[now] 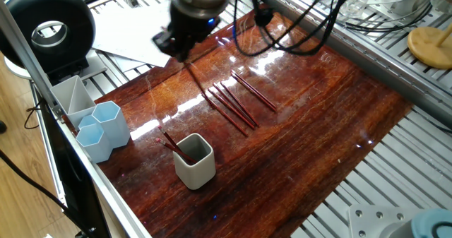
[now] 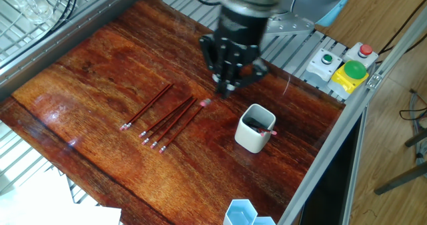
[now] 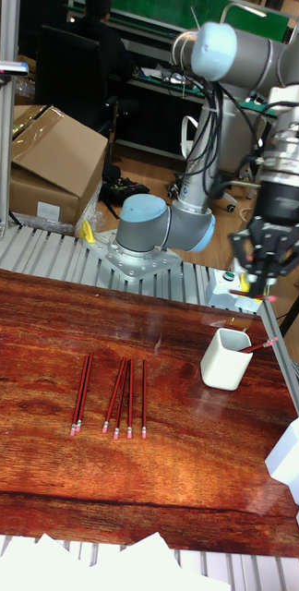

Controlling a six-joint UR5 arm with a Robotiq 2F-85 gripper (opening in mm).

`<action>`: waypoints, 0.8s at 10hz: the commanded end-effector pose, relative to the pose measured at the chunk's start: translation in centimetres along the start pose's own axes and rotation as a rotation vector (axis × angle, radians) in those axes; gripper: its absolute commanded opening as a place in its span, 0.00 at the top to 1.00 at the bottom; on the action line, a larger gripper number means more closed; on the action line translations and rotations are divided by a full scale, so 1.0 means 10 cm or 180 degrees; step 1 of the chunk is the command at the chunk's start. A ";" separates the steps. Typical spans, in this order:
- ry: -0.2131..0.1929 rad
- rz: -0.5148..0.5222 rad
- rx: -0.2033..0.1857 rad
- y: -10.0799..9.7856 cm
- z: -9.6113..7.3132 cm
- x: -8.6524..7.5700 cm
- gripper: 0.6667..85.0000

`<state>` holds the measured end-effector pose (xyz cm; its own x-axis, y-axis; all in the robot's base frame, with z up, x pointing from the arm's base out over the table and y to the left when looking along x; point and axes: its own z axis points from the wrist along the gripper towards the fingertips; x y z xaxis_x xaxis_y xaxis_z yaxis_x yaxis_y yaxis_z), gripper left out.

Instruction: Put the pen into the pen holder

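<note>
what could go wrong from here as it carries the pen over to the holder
The gripper holds the pen by one end, so the slanted pen may swing or slip in transit. The pen holder already contains pens leaning across its opening; an incoming tip could strike them or the thick rim and fall back onto the table.

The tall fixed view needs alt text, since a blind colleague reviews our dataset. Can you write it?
A robot arm's gripper hangs above an off-white pen holder on a wooden table, gripping a red pen. Another pen leans in the holder, and several more pens lie to its left.
</note>
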<state>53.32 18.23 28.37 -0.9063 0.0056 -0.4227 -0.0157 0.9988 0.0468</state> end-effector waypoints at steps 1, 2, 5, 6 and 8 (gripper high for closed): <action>-0.0387 -0.0043 -0.0137 0.38 -0.05 -0.10 1.00; -0.0416 -0.0057 -0.0119 0.40 0.03 -0.05 1.00; -0.0518 -0.0107 -0.0098 0.37 0.34 0.04 1.00; -0.0508 -0.0114 -0.0094 0.36 0.40 0.07 1.00; -0.0489 -0.0083 -0.0117 0.39 0.47 0.15 1.00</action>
<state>54.19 21.85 25.12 -0.8332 -0.0222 -0.5525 -0.0581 0.9972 0.0475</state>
